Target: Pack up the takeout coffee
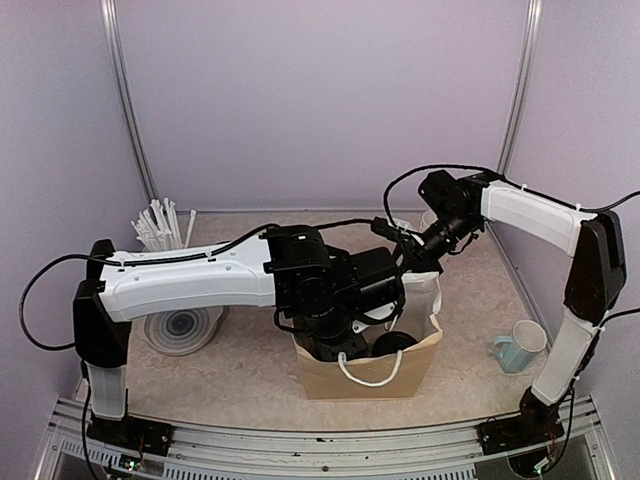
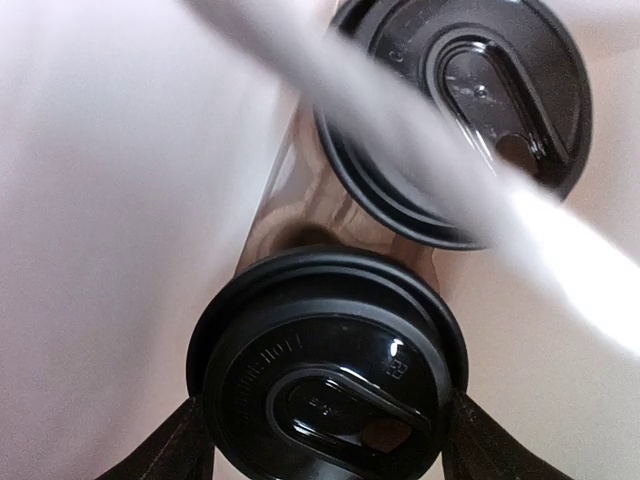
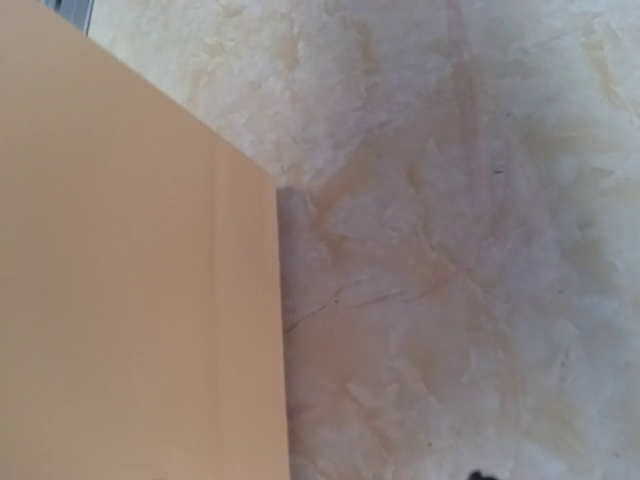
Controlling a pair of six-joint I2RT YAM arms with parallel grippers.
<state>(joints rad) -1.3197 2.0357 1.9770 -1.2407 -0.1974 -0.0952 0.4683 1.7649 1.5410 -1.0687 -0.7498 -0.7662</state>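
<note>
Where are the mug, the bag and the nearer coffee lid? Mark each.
Mug [image 1: 516, 357], top view, side wall.
Bag [image 1: 320, 378], top view, front panel.
Near lid [image 2: 300, 335], left wrist view, top face.

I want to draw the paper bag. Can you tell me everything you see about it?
The paper bag is brown outside, white inside, with a white cord handle. It stands upright and open on the table, front middle. The left arm reaches down into it, jaws flanking one black-lidded coffee cup beside a second cup inside.
</note>
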